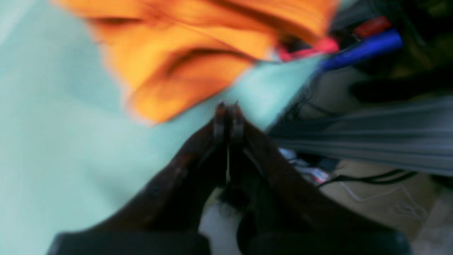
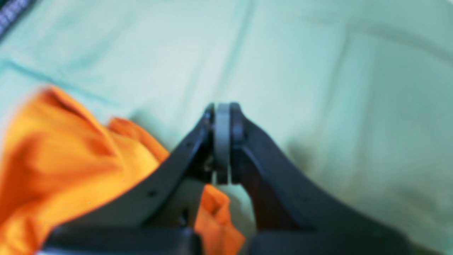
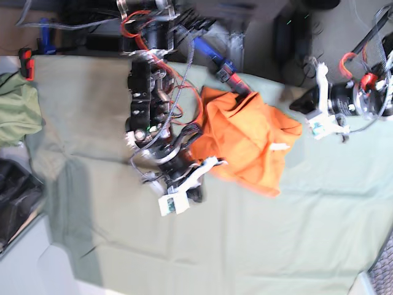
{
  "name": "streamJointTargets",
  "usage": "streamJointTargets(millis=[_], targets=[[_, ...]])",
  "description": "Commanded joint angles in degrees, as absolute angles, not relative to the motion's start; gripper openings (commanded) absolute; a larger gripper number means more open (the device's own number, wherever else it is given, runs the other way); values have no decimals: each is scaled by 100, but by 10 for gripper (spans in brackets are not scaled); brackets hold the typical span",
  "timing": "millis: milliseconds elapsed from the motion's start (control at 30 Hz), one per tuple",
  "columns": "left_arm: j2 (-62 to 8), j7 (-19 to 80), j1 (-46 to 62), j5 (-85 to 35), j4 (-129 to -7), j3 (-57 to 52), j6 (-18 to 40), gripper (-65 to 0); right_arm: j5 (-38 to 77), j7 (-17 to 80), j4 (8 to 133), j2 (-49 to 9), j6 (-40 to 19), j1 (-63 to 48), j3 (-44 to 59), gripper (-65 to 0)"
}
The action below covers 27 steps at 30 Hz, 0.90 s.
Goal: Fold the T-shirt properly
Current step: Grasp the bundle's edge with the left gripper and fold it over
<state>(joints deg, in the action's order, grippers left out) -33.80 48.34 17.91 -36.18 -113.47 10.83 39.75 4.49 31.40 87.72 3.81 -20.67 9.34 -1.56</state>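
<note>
The orange T-shirt [image 3: 245, 138] lies crumpled in a heap on the sage-green cloth [image 3: 184, 246], with its small white tag [image 3: 279, 146] showing. In the right wrist view the shirt [image 2: 63, 159] is bunched to the left of and under my right gripper [image 2: 222, 109]. That gripper is shut with nothing between its tips, over bare cloth. In the base view it [image 3: 214, 163] sits at the heap's left edge. My left gripper [image 1: 228, 106] is shut and empty, just below and right of the shirt [image 1: 184, 53]. In the base view it [image 3: 295, 108] is near the heap's right edge.
An olive-green garment [image 3: 15, 107] lies at the table's left edge. Cables, red and blue tools [image 1: 361, 49] and arm bases crowd the far edge. The table edge [image 1: 293, 95] runs close to my left gripper, with floor and cables beyond it.
</note>
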Motion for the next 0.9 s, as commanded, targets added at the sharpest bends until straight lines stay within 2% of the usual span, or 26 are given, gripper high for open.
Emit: streamJointTargets(millis=[0, 267, 433, 633, 867], targets=[[-3441, 4659, 1750, -3538, -11430, 1168, 4000, -650, 530, 2969, 8696, 375, -2639, 1179, -178, -650], [-3208, 3474, 1601, -2392, -10967, 1433, 4000, -650, 554, 2978, 7905, 349, -2639, 1507, -626, -650], [-2934, 3299, 1055, -2327, -9955, 1433, 4000, -650, 548, 2987, 7852, 346, -2639, 1505, -845, -650], [-2941, 3103, 425, -2292, -9087, 1424, 4000, -650, 617, 3293, 7859, 327, -2641, 1446, -875, -650], [-2899, 2510, -497, -2285, -8390, 1424, 4000, -650, 1033, 3459, 8036, -34, -2641, 1221, -875, -650]])
